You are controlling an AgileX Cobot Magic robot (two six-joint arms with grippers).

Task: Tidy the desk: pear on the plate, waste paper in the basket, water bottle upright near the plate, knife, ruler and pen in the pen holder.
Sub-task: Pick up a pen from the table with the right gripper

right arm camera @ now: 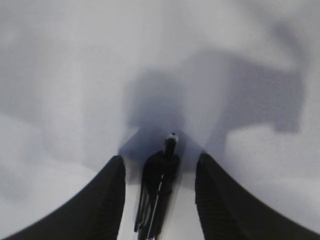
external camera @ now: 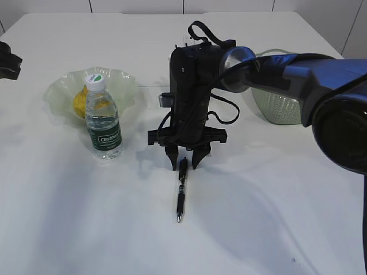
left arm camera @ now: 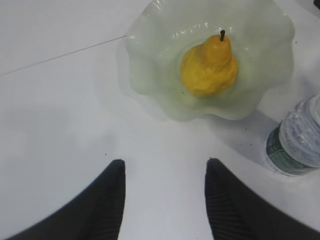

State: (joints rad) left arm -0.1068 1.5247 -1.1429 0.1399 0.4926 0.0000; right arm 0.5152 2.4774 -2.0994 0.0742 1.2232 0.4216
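Observation:
A black pen (external camera: 180, 195) lies on the white desk (external camera: 258, 217), tip toward the front. My right gripper (external camera: 184, 165) hangs straight down over its upper end. It is open, and its fingers straddle the pen (right arm camera: 157, 195) with a gap on both sides. The pear (external camera: 80, 102) sits in the pale green plate (external camera: 123, 80). The water bottle (external camera: 103, 123) stands upright just in front of the plate. My left gripper (left arm camera: 165, 162) is open over bare desk near the plate (left arm camera: 150, 65) and pear (left arm camera: 209, 65). The knife, ruler, waste paper and pen holder are out of view.
The sage-green basket (external camera: 278, 106) stands at the back right, partly behind the right arm. A dark part (external camera: 8, 60) shows at the exterior view's left edge. The bottle (left arm camera: 297, 145) is at the right of the left wrist view.

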